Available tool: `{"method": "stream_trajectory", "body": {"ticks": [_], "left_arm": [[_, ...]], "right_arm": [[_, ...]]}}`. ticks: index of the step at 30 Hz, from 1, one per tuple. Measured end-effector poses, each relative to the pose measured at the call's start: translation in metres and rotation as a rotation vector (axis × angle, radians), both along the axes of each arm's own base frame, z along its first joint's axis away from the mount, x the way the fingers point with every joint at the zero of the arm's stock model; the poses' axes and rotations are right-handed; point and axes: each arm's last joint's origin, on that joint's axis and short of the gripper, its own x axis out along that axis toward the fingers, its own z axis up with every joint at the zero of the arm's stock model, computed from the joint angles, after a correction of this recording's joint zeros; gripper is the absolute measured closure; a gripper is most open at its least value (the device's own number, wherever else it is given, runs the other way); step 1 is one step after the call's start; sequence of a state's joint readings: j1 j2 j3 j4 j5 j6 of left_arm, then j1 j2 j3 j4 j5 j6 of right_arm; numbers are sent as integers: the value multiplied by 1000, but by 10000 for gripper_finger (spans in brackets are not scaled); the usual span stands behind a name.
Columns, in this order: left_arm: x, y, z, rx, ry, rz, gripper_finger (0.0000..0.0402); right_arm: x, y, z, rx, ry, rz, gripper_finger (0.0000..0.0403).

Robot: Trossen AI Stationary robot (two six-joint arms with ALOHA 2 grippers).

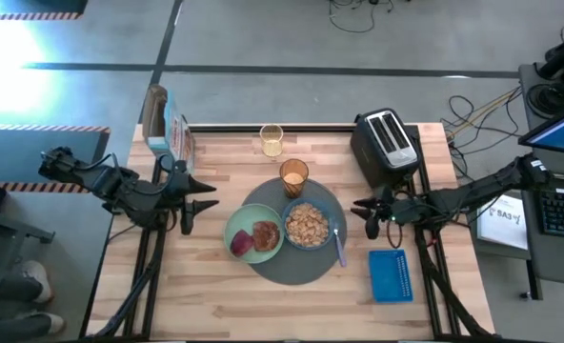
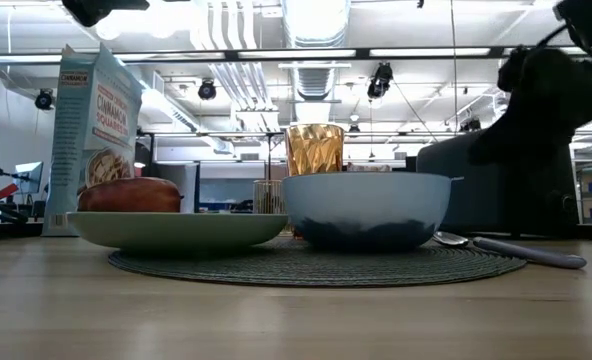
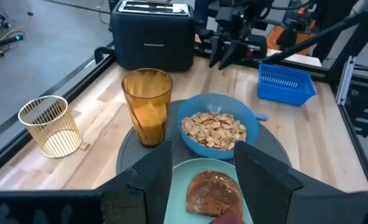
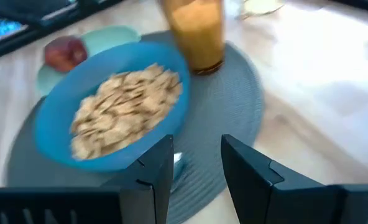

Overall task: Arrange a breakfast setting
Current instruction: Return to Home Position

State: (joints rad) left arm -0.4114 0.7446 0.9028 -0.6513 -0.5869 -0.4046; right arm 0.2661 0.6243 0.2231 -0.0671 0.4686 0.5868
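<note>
A round dark-grey mat (image 1: 295, 269) lies mid-table. On it rest a pale-green plate (image 1: 247, 223) with a toast slice (image 1: 267, 233) and a red fruit (image 1: 241, 243), a blue bowl (image 1: 308, 226) of brown cereal (image 3: 214, 129), an amber tumbler (image 1: 293, 176) standing upright, and a small spoon (image 1: 339, 246) along the bowl's right. My left gripper (image 1: 209, 194) hovers open above the table left of the plate. My right gripper (image 1: 357, 210) hovers open just right of the bowl. Neither has anything between its fingers.
A black-and-silver toaster (image 1: 385, 141) stands at the back right. A blue slotted basket (image 1: 391, 276) sits near the right front. A gold wire cup (image 1: 271, 140) stands at the far edge and a cereal box (image 1: 168, 129) at the back left. Bare wood lies in front of the mat.
</note>
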Motion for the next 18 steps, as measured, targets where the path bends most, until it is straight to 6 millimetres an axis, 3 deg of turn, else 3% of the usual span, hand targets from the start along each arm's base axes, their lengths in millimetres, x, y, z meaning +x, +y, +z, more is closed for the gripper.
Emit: {"method": "stream_trajectory", "body": {"ticks": [7,15,18], "left_arm": [[-2,1,1,1,-2,-1,247],[-5,2,-2,17,31,0,247],[-5,2,-3,20,36,1,247]], "right_arm": [[-10,-8,-21,-90,-73,-196,280],[-16,-9,-39,-76,-115,-157,280],[-18,-11,-42,-60,-115,-239,280]]}}
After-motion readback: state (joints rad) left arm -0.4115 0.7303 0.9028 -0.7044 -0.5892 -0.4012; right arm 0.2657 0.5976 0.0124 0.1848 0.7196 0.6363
